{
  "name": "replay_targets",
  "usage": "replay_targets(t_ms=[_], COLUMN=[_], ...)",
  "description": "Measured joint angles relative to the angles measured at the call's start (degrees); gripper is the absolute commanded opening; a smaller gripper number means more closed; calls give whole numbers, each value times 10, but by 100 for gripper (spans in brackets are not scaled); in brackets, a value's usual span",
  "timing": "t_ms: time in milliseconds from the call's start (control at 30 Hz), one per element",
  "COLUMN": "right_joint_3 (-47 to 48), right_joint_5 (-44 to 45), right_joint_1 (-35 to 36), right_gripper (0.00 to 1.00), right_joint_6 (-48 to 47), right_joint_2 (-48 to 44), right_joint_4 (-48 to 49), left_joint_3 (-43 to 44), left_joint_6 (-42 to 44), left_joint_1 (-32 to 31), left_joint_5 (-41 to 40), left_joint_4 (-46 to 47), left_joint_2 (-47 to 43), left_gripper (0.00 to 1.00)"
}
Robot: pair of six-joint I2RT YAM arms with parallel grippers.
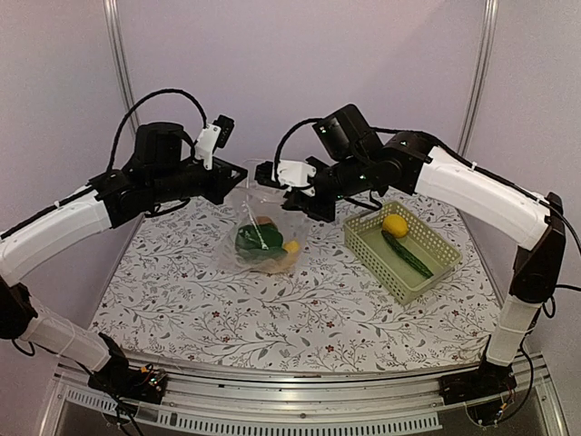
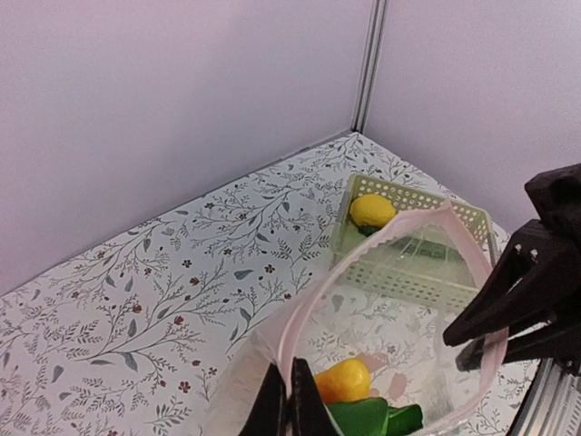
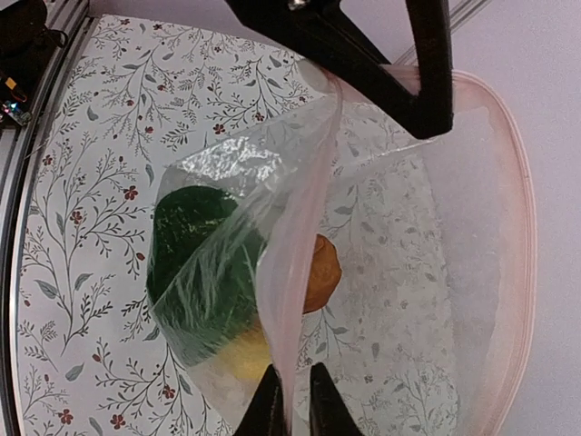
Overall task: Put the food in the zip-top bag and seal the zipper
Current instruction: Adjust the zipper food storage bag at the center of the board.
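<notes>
The clear zip-top bag [image 1: 263,238] hangs between both grippers over the middle of the table, its mouth spread open. My left gripper [image 2: 290,406] is shut on the pink zipper [image 2: 307,307] at one side of the mouth. At the other side my right gripper [image 3: 292,406] pinches the zipper [image 3: 296,263] between nearly closed fingers. Inside the bag lie a smooth green vegetable [image 3: 192,245], an orange-brown piece [image 3: 323,272] and a yellow fruit [image 2: 343,380]. A second yellow fruit [image 1: 395,224] and the dark green cucumber [image 1: 408,257] lie in the basket.
The pale green lattice basket [image 1: 434,277] stands on the table to the right of the bag, under my right arm. Flower-patterned cloth covers the table. Pale walls and metal posts close off the back and sides.
</notes>
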Motion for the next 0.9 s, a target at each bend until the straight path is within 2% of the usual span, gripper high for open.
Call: replay_targets(t_ms=[100,233,400,567,700,900], right_joint_3=[0,2,1,-47,-125,-234], right_joint_5=[-10,-35,-109,-189,-209,-191], right_joint_1=[0,-6,-60,-221,-331,-391], right_gripper=[42,49,49,49,46,42], right_joint_6=[0,9,24,57,86,124], right_joint_2=[0,-3,-41,-119,-153,-156], right_joint_4=[-4,-16,-37,-27,-8,10], left_joint_3=[23,23,23,23,23,23], left_joint_6=[0,-1,-1,-1,-1,-1], left_joint_1=[6,9,9,9,9,9], left_joint_5=[1,3,-2,-6,-8,-7], left_joint_4=[-1,-7,-7,-7,-7,-6], left_joint_2=[30,52,53,53,53,56], left_gripper=[0,0,0,0,0,0])
